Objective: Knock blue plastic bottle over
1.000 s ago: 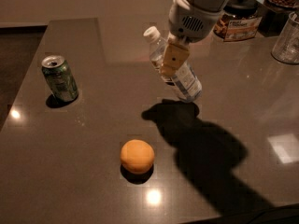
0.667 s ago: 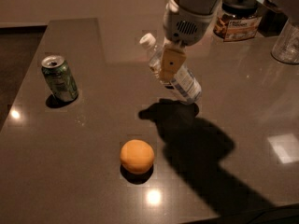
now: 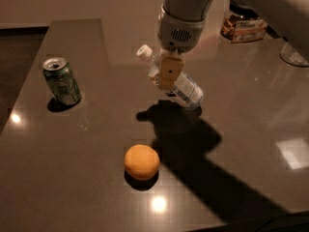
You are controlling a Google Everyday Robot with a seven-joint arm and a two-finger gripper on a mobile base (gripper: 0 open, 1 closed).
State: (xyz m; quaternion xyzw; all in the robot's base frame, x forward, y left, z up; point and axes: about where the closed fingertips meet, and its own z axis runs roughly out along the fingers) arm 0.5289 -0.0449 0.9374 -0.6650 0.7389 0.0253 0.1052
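Note:
The blue plastic bottle [image 3: 182, 88] is a clear bluish bottle with a white cap and a printed label. It is held tilted above the dark table [image 3: 241, 129], cap pointing up and left, base down at the right. My gripper [image 3: 170, 72] hangs from the grey arm straight over the bottle's middle and covers part of it. It holds the bottle there.
A green soda can [image 3: 61, 80] stands at the left. An orange [image 3: 141, 161] lies in front of the bottle. A dark-lidded glass jar [image 3: 243, 22] and a clear glass [image 3: 294, 53] stand at the back right. The table's left edge is near the can.
My gripper has moved left and down. The bottle has gone with it and tipped further, its cap now lower and further left.

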